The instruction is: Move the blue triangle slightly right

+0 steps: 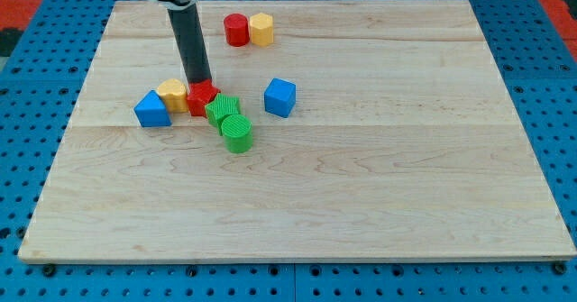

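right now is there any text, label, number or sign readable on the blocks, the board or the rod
None. No words, numbers or signs show on the wooden board, the blue triangle, the other coloured blocks, or the dark rod. My tip sits at the red block.

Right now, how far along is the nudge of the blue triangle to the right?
Nothing looks done yet: the blue triangle sits at the left end of the cluster, against the yellow block. In hand: my tip is at the red block, to the triangle's right, not touching it. Left: get my tip to the triangle's left side and push it slightly right, probably with the yellow block in its way.
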Available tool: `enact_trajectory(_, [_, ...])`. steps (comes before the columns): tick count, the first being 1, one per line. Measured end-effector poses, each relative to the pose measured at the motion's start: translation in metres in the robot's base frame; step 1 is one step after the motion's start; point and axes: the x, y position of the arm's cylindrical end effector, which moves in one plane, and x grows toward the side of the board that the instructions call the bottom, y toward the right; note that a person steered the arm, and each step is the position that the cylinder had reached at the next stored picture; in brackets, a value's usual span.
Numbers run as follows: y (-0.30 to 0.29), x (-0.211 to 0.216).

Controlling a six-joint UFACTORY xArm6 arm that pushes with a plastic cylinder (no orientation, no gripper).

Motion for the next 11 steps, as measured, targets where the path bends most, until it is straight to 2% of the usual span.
enact_trajectory(1, [-0.047, -0.012])
enact_trajectory(2, [-0.077, 0.002])
enact_trajectory(5, [-0.073, 0.054])
enact_trajectory(7, [-0.063, 0.056])
enact_trajectory(9, [-0.016, 0.056])
enact_trajectory(10, [-0.028, 0.047])
enact_trajectory(11, [-0.072, 0.031])
